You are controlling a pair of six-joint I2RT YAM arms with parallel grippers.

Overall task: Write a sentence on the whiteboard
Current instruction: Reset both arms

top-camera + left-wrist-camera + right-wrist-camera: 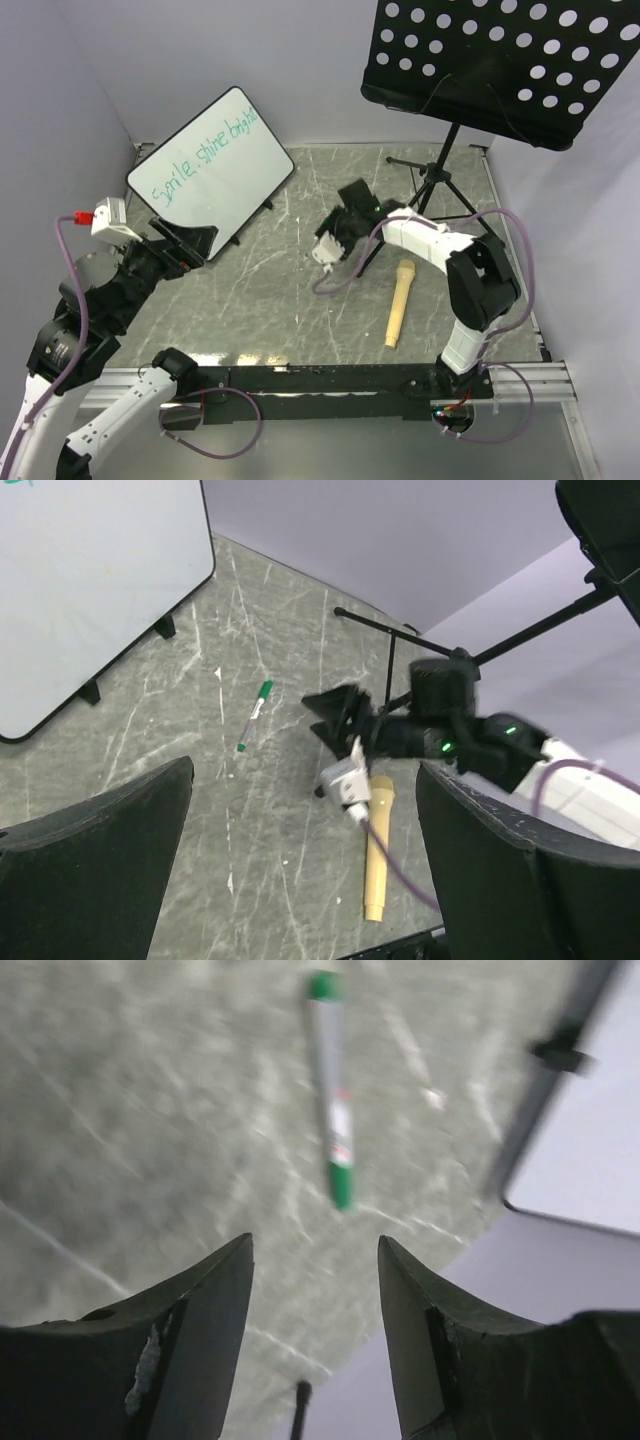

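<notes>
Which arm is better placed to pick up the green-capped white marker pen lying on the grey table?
Right. The right end effector hangs close over the green-capped white marker pen, jaws parted. The left end effector sits by the white rectangular whiteboard, farther off.

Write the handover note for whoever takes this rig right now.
Left claw: open, empty, by the near corner of the board.
Right claw: open, empty, near the marker, not touching.
Board: back left. Marker: flat on the table, right of it.
Done: sentence written on the board in green.
Left: likely nothing but pulling both arms back.
</notes>
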